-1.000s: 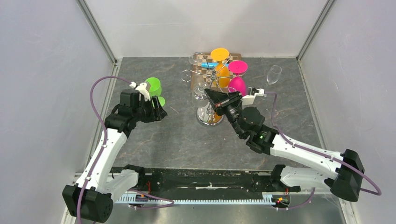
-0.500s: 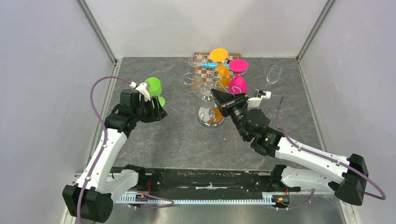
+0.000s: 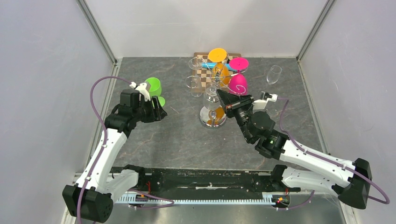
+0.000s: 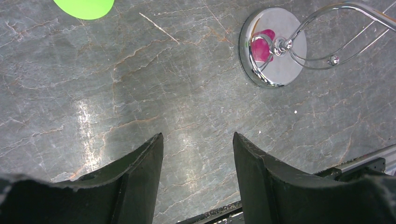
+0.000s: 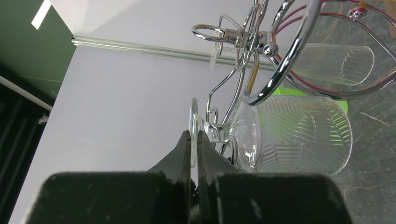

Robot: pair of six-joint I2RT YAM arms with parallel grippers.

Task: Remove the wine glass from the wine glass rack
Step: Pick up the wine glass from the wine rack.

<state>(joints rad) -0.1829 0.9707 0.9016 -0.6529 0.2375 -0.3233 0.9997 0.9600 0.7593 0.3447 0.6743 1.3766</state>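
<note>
The right gripper [image 5: 194, 140] is pinched shut on the flat foot of the clear wine glass [image 5: 294, 135]; the glass hangs on a near-side arm of the rack [image 3: 212, 117], near the middle of the tabletop. Lift-off is in hand, I judge; next, ease the stem out of its wire hook without tipping the rack. The left gripper [image 4: 196, 154] hangs open near the left edge; no writing is legible.
</note>
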